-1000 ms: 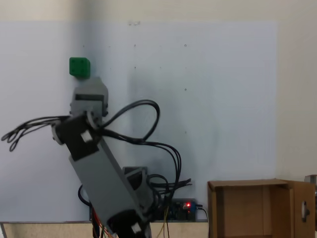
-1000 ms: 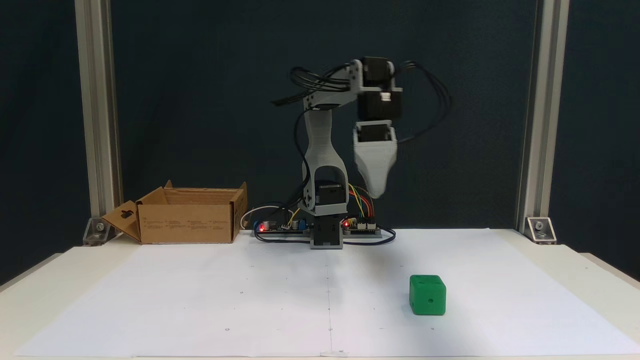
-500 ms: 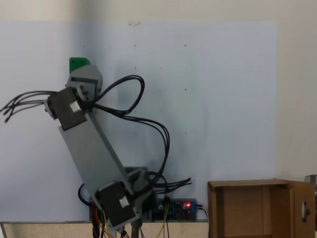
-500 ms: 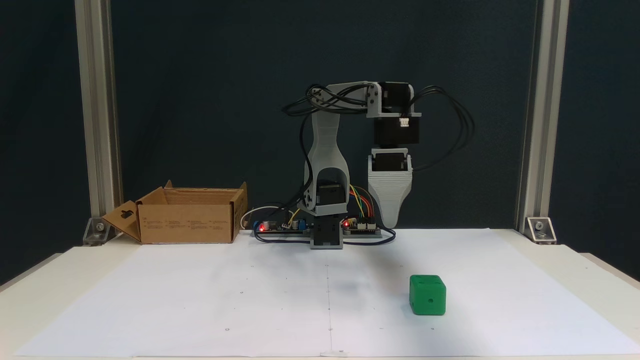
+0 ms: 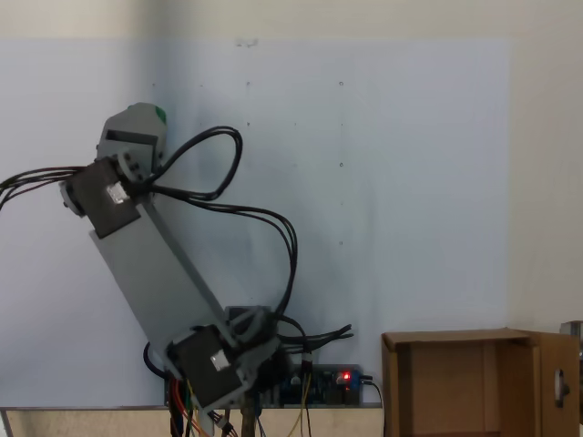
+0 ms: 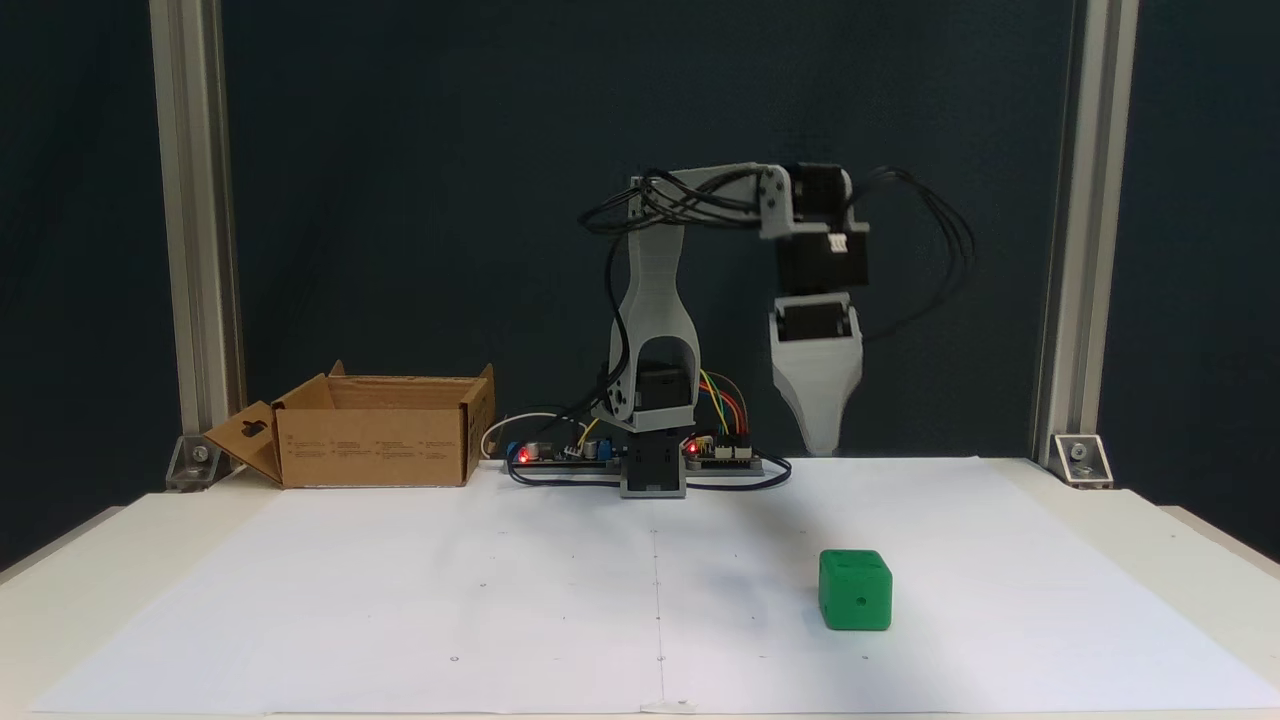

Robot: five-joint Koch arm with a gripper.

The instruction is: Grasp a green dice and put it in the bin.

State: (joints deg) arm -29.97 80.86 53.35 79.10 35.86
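Green dice [image 6: 855, 590], a small rounded cube with faint pips, resting on the white paper sheet [image 6: 500, 600] that covers the table [image 6: 1210, 550]; in the front fixed view it lies right of centre, toward the near edge, untouched and well apart from the arm. In the fixed view from above, a sliver of the dice [image 5: 161, 115] shows at the upper edge of the end effector housing, which covers the rest. End effector [image 6: 824, 448]: a grey tapered part pointing straight down, hanging above the paper behind the dice and slightly to its left in the front fixed view; its jaws line up one behind the other, so whether it is open or closed cannot be told. Arm [image 6: 655, 310]: grey upright link rising from a base at the far edge of the paper, with a horizontal forearm and black servo blocks, looped black cables [image 6: 930, 260] on its right. Circuit boards [image 6: 560, 455] with red lights flank the base. Bin [image 6: 375, 435]: a brown cardboard box with upright flaps, standing at the far left of the table, well apart from the dice; from above it appears at lower right [image 5: 474, 387]. Aluminium posts [image 6: 195, 240] frame a dark backdrop.
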